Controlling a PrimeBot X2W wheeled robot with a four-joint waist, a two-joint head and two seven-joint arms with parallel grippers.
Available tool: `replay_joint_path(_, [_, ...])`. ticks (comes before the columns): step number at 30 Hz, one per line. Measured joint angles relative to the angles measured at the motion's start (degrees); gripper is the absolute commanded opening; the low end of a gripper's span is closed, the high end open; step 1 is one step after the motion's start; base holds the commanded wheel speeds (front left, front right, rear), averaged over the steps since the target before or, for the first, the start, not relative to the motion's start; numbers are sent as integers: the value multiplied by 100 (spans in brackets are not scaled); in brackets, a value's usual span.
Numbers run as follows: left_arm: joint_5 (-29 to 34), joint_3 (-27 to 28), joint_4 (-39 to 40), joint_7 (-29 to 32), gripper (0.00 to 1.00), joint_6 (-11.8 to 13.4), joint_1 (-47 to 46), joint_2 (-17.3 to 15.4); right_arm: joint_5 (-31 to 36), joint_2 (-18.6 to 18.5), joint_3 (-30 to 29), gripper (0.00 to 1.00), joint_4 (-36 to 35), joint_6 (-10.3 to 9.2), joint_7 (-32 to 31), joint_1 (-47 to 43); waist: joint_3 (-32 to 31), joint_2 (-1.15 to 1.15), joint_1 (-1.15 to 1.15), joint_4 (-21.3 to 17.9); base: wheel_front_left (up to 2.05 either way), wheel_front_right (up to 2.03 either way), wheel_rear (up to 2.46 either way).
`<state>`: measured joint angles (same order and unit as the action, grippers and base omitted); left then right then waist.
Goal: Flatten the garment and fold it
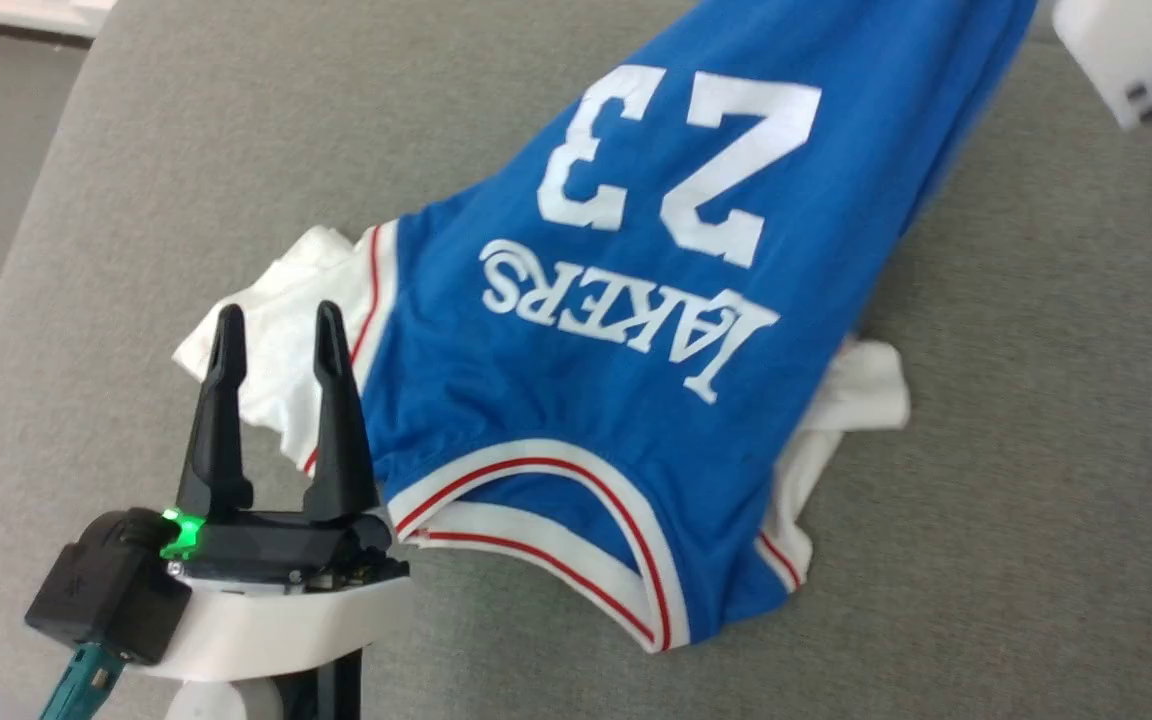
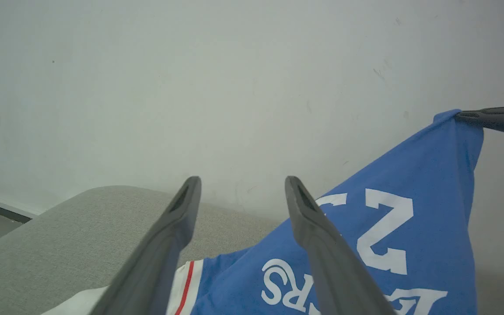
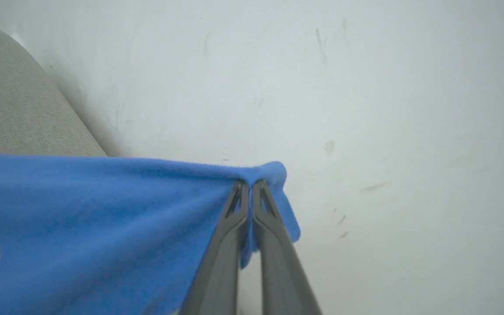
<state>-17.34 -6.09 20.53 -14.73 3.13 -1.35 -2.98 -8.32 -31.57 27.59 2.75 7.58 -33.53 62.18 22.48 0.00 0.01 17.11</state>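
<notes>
My left gripper hovers near the table's left edge. Its two long dark fingers are spread wide with nothing between them, tips over a crumpled white sleeve. The table is covered in coarse grey woven cloth. The garment, a soft blue jersey, lies with its curved red-and-white striped collar nearest me, so its white "LAKERS" and "23" print reads upside down. A second white sleeve bunches out on the right. Farther off, the blue cloth narrows and lifts off the table toward its far right. There my right gripper presses its fingers together on a pinched blue corner, drawn taut before a pale, scuffed wall.
</notes>
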Motion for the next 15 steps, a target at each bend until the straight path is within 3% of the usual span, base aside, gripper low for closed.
replay_joint_path(6, [-99, -243, -135, 0, 100, 13, -172, 0, -144, 436, 1010, 0, 1735, -1, 648, 822, 289, 0, 0, 324, 0, 0, 0])
replay_joint_path(7, [-102, -269, -141, 0, 100, 31, -225, 1, -185, 528, 1095, 21, 2020, -1, 710, 820, 338, 0, 0, 369, 0, 0, 0])
replay_joint_path(8, [-103, -287, -142, 0, 100, 53, -264, 0, -224, 622, 1176, 100, 2273, 0, 787, 817, 387, 0, 1, 412, 0, 0, 0])
replay_joint_path(11, [-103, -335, -160, 0, 100, 59, -342, 1, -463, 782, 1371, 100, 2776, 2, 982, 804, 500, 0, 0, 513, 0, 0, 0])
replay_joint_path(15, [-60, -300, -189, 0, 100, 98, -352, 0, -912, 892, 1244, 100, 2908, 3, 1394, 791, 518, 0, 0, 530, 0, 0, 0])
